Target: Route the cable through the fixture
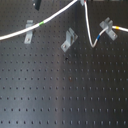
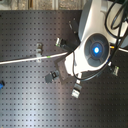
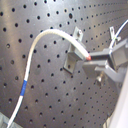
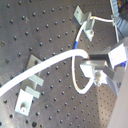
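In the first exterior view the white cable (image 1: 55, 16) runs from the first exterior view's left up to the top edge. From there it drops in a loop (image 1: 92, 40) and rises past a blue band to the cross-shaped clip (image 1: 106, 25). The fixture (image 1: 69, 40), a slanted silver clip, stands in the middle, apart from the cable. My gripper (image 3: 92, 60) is shut on the cable; it also shows in the second wrist view (image 4: 91, 67). In the second exterior view the arm (image 2: 92, 50) hides the gripper.
A smaller slanted clip (image 1: 29, 32) stands at the first exterior view's left, with the cable and its green band (image 1: 42, 22) at its top. The black perforated board (image 1: 65, 90) spreads toward the front. A small black part of my hand hangs in view at the top edge.
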Available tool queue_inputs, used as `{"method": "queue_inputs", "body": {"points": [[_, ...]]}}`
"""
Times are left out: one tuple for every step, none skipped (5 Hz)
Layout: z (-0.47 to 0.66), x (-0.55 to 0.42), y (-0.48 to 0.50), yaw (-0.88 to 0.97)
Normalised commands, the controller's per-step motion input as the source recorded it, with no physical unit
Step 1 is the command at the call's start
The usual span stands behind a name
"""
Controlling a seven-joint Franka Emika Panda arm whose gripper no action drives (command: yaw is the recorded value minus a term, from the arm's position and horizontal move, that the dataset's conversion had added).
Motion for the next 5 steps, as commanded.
{"method": "queue_inputs", "body": {"points": [[0.36, -0.021, 0.306, 0.22], [0.28, 0.025, 0.235, 0.41], [0.27, -0.038, 0.134, 0.14], [0.33, -0.356, -0.020, -0.24], [0.19, -0.514, 0.073, -0.13]]}}
